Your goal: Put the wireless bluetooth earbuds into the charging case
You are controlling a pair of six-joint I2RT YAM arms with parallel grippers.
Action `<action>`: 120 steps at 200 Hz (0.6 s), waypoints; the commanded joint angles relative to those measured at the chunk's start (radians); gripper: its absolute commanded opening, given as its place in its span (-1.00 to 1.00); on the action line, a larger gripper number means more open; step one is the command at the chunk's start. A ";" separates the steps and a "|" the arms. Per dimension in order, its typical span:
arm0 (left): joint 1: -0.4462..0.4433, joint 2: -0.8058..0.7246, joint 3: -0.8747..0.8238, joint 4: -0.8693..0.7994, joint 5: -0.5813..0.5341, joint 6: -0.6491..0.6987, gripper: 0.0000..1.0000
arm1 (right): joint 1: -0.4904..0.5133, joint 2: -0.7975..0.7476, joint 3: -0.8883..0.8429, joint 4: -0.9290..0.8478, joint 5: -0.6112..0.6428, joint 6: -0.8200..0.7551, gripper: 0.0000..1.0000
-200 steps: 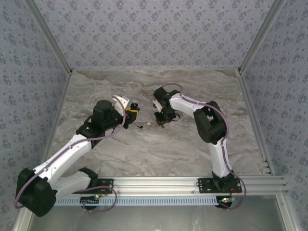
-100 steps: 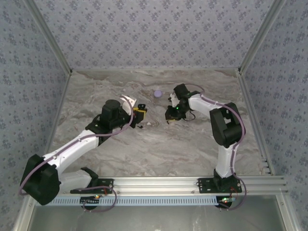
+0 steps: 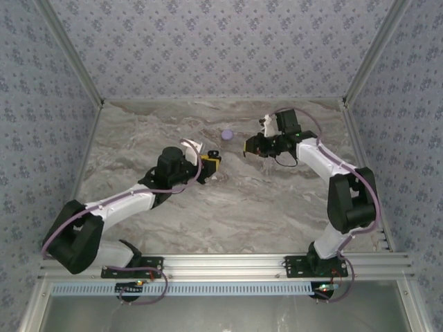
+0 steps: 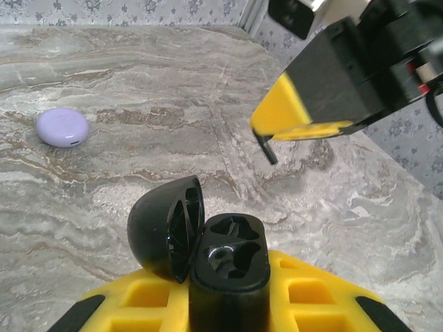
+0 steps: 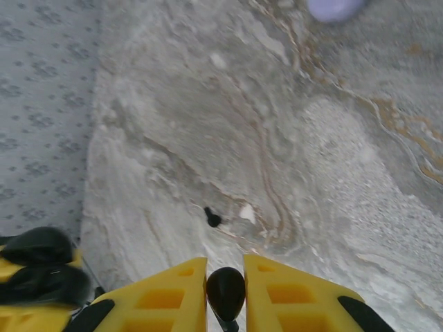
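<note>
My left gripper [image 4: 228,280] is shut on a black charging case [image 4: 230,257], held upright. Its lid [image 4: 165,228] is flipped open to the left, and two dark sockets face up. My right gripper [image 5: 225,275] is shut on a black earbud [image 5: 225,293]. In the left wrist view it [image 4: 273,146] hangs above and right of the case, apart from it, with the earbud's stem [image 4: 267,148] poking out below. A second small black earbud [image 5: 212,218] lies on the table. In the top view the two grippers [image 3: 213,162] [image 3: 247,146] face each other mid-table.
A shut round lilac case [image 3: 226,134] lies on the marble table [image 3: 208,207], behind and between the grippers; it also sits slightly right of the black case [image 4: 62,127]. Patterned walls [image 3: 221,48] close in three sides. A metal rail [image 3: 228,263] runs along the near edge.
The right gripper has lifted and swung back and to the right with its earbud, uncovering the lilac case. The left gripper has moved right with the open black case.
</note>
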 commanded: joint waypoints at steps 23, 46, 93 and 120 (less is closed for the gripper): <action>-0.016 0.056 0.000 0.201 0.025 -0.079 -0.56 | -0.003 -0.092 -0.006 0.083 -0.090 0.072 -0.63; -0.022 0.076 -0.001 0.259 0.042 -0.094 -0.56 | 0.000 -0.127 -0.005 0.116 -0.102 0.088 -0.63; -0.032 0.089 -0.003 0.359 0.084 -0.103 -0.56 | 0.021 -0.185 0.006 0.184 -0.112 0.107 -0.63; -0.033 0.095 -0.004 0.421 0.105 -0.125 -0.56 | 0.041 -0.200 0.021 0.204 -0.116 0.106 -0.63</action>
